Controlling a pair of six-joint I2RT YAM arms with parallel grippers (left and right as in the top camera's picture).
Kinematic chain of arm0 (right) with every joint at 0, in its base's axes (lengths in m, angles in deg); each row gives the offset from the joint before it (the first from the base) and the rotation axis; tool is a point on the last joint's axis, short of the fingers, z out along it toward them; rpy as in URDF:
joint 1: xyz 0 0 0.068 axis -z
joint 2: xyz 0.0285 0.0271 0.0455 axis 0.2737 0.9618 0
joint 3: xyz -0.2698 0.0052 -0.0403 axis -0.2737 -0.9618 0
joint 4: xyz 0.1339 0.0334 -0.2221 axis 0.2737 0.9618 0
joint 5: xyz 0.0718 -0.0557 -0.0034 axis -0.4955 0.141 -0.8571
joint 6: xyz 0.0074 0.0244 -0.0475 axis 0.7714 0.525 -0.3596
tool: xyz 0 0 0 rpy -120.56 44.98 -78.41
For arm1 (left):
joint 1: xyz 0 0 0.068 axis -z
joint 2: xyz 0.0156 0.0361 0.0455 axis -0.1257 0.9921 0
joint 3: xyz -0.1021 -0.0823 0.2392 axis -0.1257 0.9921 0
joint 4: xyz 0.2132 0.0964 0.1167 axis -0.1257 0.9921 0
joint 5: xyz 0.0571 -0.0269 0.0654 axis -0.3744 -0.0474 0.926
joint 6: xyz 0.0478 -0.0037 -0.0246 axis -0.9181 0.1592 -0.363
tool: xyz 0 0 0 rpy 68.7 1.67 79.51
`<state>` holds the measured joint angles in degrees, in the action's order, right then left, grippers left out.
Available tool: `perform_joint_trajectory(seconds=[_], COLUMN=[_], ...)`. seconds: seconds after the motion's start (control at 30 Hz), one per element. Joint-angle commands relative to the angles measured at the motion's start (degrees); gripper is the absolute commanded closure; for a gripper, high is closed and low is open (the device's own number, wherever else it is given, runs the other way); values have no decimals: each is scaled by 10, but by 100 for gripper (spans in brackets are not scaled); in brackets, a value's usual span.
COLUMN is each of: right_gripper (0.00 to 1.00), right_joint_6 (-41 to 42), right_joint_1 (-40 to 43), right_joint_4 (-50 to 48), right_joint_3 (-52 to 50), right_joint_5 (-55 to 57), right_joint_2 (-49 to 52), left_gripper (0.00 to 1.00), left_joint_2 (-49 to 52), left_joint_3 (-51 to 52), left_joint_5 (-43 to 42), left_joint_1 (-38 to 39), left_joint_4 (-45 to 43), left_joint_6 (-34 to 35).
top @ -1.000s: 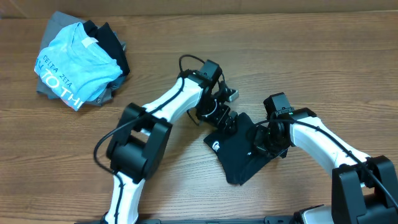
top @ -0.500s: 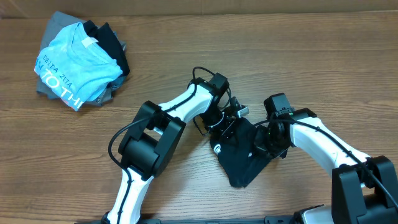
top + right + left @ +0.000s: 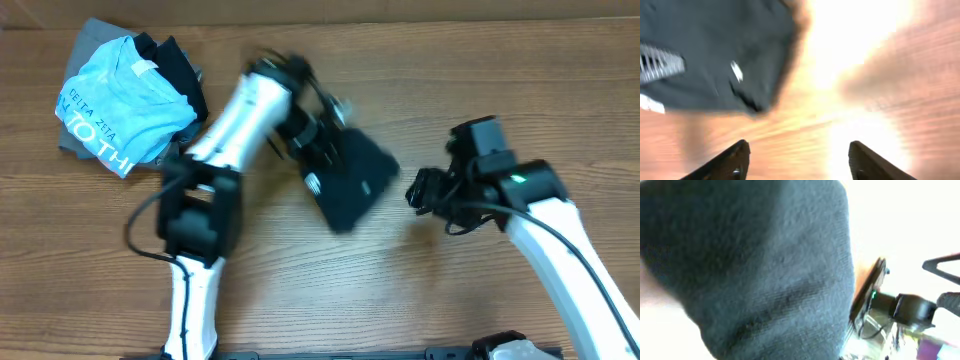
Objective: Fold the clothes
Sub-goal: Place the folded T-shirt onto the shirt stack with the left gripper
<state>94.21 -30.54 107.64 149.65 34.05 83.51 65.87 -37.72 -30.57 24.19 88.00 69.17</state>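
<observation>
Overhead looks down over the table [image 3: 420, 300] to its far edge; both wrist cameras sit close on the navy T-shirt [image 3: 347, 180].

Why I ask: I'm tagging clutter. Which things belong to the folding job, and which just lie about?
Job: dark navy T-shirt; left gripper at it; right gripper, fingers apart, empty.
Lying about: light blue T-shirt; grey garment under it.

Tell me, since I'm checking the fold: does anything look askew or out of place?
The shirt hangs diagonal over the table from the left pincer. The pile in the far left corner is crumpled.
</observation>
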Motion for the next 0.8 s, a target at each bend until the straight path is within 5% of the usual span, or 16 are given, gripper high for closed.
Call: perform_joint_trajectory(seconds=[0.0, 0.2, 0.47, 0.5, 0.53, 0.57, 0.77], right_gripper=[32, 31, 33, 33, 34, 35, 36], right_joint_6=[-6, -6, -1, -1, -1, -1, -2], right_joint_1=[2, 2, 2, 2, 2, 2, 2], right_joint_4=[4, 19, 21, 21, 21, 22, 23], right_joint_3=[19, 19, 19, 19, 19, 19, 19], right_joint_5=[1, 1, 0, 0, 0, 0, 0], right_joint_2=[-32, -31, -31, -31, -31, -31, -31], left_gripper=[96, 96, 93, 69, 24, 0, 0], left_joint_2=[-7, -7, 11, 16, 20, 26, 25], left_joint_3=[-111, -248, -250, -250, -250, -250, -255], left_joint_5=[-12, -11, 9, 30, 52, 73, 145], left_joint_1=[-79, -255, -433, -445, -455, -464, -513], left_joint_4=[28, 32, -92, -98, -101, -100, -36], left_joint_6=[-19, 17, 75, 86, 101, 113, 120])
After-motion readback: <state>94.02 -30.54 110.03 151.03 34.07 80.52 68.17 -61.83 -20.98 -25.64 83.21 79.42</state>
